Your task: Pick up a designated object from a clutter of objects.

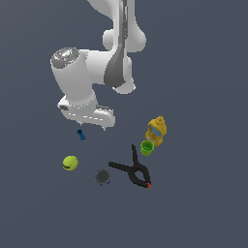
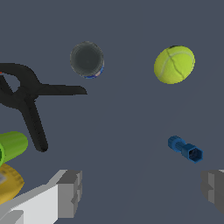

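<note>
Wide-open and holding nothing, the gripper (image 1: 93, 127) hangs above the clutter, its pale fingers (image 2: 70, 192) spread far apart. Ranged beyond it lie the black spring clamp (image 1: 131, 169), yellow container (image 1: 157, 129), yellow-green ball (image 1: 70, 162), dark grey disc (image 1: 102, 177) and green cup (image 1: 147, 147), while the tiny blue knobbly piece (image 1: 81, 134) sits just off to one side of the jaws, apart from everything else. A clean pick would seem to call for centring over that piece, turning the jaws to close across its narrow width, then descending.
</note>
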Robot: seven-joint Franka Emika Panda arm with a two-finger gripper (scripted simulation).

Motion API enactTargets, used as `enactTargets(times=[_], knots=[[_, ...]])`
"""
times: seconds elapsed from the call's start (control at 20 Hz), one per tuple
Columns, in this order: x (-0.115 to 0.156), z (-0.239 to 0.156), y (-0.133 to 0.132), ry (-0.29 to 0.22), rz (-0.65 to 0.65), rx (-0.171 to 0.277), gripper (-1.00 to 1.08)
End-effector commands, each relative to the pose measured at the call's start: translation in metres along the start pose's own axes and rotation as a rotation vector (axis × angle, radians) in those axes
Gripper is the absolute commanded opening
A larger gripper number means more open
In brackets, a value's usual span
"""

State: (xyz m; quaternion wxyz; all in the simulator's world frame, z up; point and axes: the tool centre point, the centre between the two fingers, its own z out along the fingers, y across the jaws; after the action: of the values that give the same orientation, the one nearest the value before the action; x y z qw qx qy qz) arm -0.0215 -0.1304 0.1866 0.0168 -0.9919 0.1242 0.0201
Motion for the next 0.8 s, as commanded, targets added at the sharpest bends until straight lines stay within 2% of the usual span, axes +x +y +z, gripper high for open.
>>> enactTargets(times=[0.0, 0.4, 0.75], knots=[[-0.001, 0.021, 0.025, 0.01, 0.053, 0.0, 1.0], [-0.014, 0.069, 0.086, 0.035, 0.184, -0.011, 1.0], [-0.024, 0.089, 0.113, 0.046, 0.241, -0.021, 1.0]])
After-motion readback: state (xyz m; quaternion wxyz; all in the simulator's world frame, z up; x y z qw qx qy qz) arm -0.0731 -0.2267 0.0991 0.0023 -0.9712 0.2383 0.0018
